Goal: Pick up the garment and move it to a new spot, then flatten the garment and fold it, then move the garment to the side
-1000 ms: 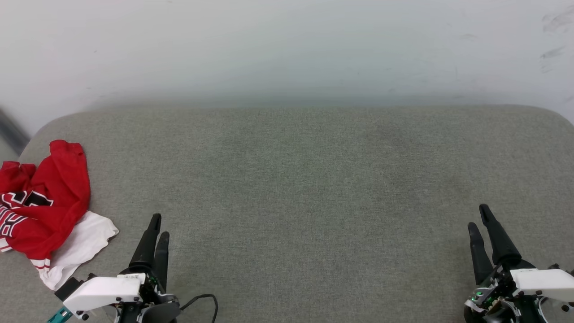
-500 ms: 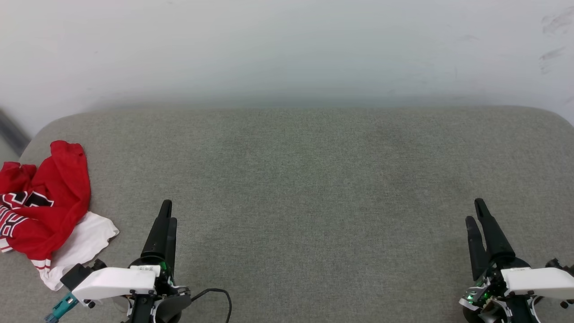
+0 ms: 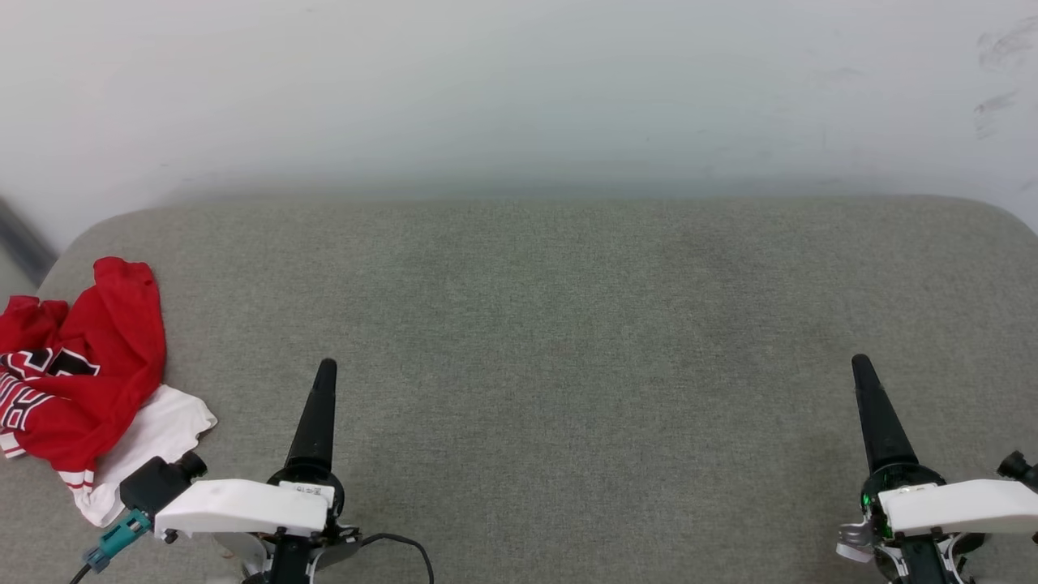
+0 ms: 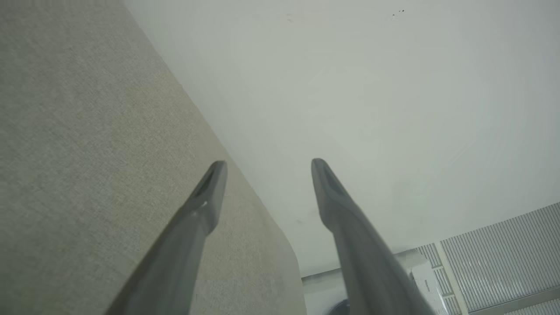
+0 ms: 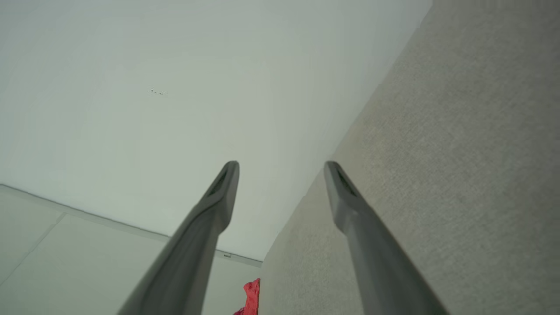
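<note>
I saw the crumpled red jersey T-shirt (image 3: 89,357) at the frame's lower left on the grey bench (image 3: 568,324), left of my left tool (image 3: 324,369) and well apart from the right tool (image 3: 858,361). Both tools' fingers stood apart, empty.

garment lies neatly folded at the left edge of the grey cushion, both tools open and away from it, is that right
Not folded. The head view shows the garment crumpled in a heap at the left edge of the grey cushion. The rest holds: the left tool and the right tool are both open and away from it.
</note>
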### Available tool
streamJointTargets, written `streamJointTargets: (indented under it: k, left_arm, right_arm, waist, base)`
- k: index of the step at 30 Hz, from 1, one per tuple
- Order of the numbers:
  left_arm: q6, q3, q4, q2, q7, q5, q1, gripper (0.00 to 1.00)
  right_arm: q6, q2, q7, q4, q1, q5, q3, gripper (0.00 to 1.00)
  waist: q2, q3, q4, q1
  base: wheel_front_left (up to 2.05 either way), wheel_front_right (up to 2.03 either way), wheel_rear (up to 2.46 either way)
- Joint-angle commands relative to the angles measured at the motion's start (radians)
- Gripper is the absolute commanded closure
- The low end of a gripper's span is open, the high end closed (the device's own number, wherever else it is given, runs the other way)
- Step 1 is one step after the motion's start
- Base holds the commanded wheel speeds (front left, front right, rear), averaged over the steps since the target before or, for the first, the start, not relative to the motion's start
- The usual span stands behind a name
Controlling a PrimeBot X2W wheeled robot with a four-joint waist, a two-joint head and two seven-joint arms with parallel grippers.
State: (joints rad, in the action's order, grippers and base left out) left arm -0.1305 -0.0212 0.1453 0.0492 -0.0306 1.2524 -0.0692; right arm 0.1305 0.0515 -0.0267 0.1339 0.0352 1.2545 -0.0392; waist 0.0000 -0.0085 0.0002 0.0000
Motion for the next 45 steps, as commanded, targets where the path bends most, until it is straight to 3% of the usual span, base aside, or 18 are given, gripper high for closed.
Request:
streamJointTargets:
  k: [1,16,26,45]
  left_arm:
    - [-0.001,-0.005,-0.020,0.008,-0.009,-0.047,-0.011,0.00]
    - [0.000,-0.029,-0.038,0.014,-0.061,-0.408,-0.003,0.00]
    - [0.010,-0.036,-0.030,0.030,-0.091,-0.599,-0.007,0.00]
    - [0.027,-0.056,-0.023,0.056,-0.146,-0.855,-0.020,0.00]
  right_arm:
    - [0.000,0.003,-0.008,-0.023,0.005,-0.049,0.001,0.00]
    - [0.000,0.000,-0.004,-0.082,-0.012,-0.486,-0.010,0.00]
    - [0.000,0.000,0.014,-0.120,-0.019,-0.662,-0.008,0.00]
    - [0.000,-0.001,0.020,-0.185,-0.034,-0.930,-0.011,0.00]
  waist:
    - [0.0000,-0.001,0.000,0.0000]
    - [0.0000,-0.005,-0.003,0.0000]
    - [0.0000,-0.005,-0.006,0.0000]
    - [0.0000,-0.006,-0.010,0.0000]
  base:
    - [0.00,0.00,0.00]
    - [0.00,0.00,0.00]
    - [0.00,0.00,0.00]
    - [0.00,0.00,0.00]
